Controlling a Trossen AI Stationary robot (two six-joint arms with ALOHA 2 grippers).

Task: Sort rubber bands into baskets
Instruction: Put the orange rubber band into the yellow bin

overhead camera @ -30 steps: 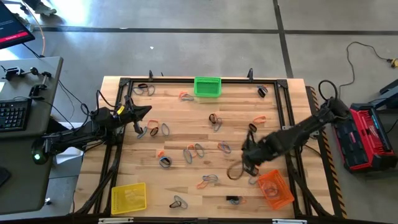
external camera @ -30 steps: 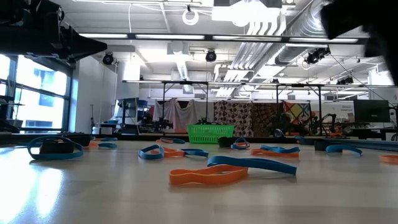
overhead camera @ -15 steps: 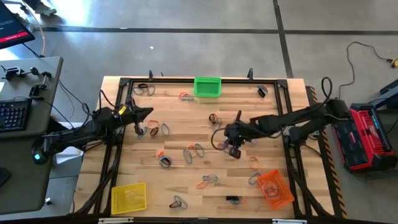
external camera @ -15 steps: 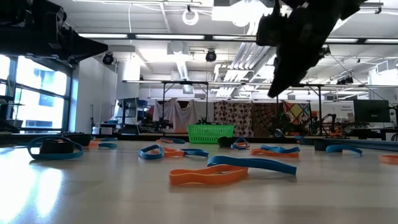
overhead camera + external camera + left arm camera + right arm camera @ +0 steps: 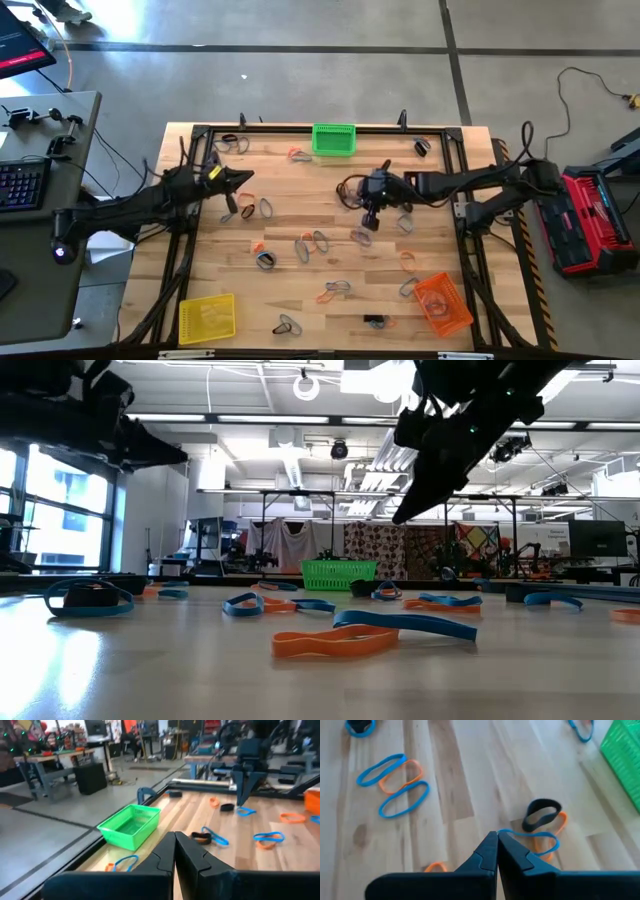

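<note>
**Operator:** I have the right gripper (image 5: 371, 213) hanging over the centre of the high view, jaws pressed together and pinching nothing. Just beyond its tips in the right wrist view lies a little cluster: a black band (image 5: 541, 813) lying over an orange band (image 5: 555, 831) and a blue band (image 5: 527, 836).

**Spotter:** Where's everything else?

**Operator:** Rubber bands (image 5: 312, 243) are scattered over the whole table (image 5: 300, 200). The green basket (image 5: 333, 139) sits at the top centre edge, the yellow basket (image 5: 207, 319) lower left, the orange basket (image 5: 442, 304) lower right. My left gripper (image 5: 241, 178) waits at the left side, jaws also shut and empty.

**Spotter:** How will the bands handle?

**Operator:** I'd judge them almost weightless, limp and lying flat, so they'll fold and dangle once lifted. I'd open up, straddle a single strand where the black loop sticks out free, and pinch down at the wood. The risk is dragging the overlapping neighbours along, or the tips skidding off a flat strand.
</note>
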